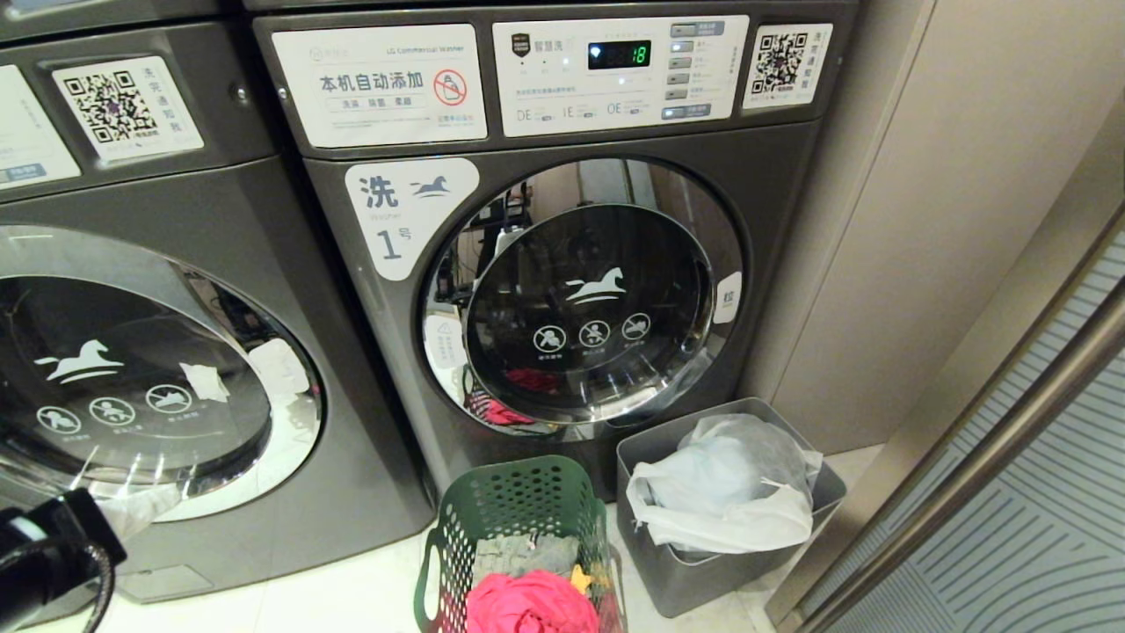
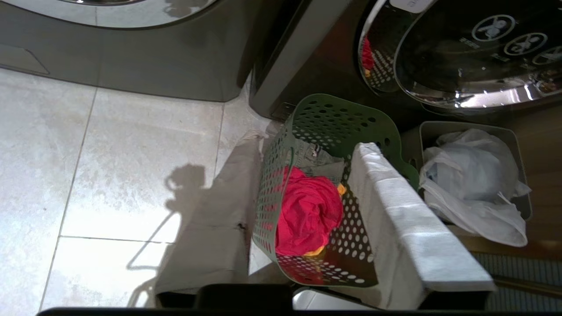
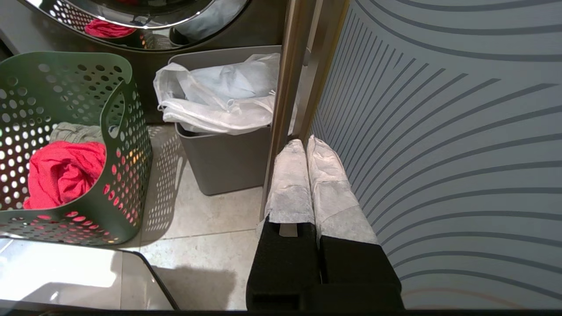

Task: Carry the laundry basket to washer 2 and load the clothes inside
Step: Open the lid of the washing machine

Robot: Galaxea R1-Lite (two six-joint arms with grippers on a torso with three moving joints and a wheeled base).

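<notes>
The dark green laundry basket (image 1: 518, 505) stands on the floor in front of the washer labelled "1" (image 1: 562, 290). In it lie the clothes: a pink-red garment (image 1: 527, 605), a small yellow cloth (image 1: 581, 578) and a grey-green garment (image 1: 518, 554). The washer on the left (image 1: 176, 352) shows no number, so I cannot tell whether it is washer 2. My left gripper (image 2: 312, 141) is open left of the basket (image 2: 333, 118), its white-wrapped fingers (image 2: 395, 206) spread apart. My right gripper (image 3: 307, 142) is shut on nothing, off to the basket's right.
A grey bin (image 1: 694, 571) holding a white plastic bag (image 1: 729, 492) stands right of the basket. A metal-framed glass door with curved stripes (image 1: 1037, 527) closes off the right side. Both washer doors are shut. Pale floor tiles (image 2: 109, 175) lie left of the basket.
</notes>
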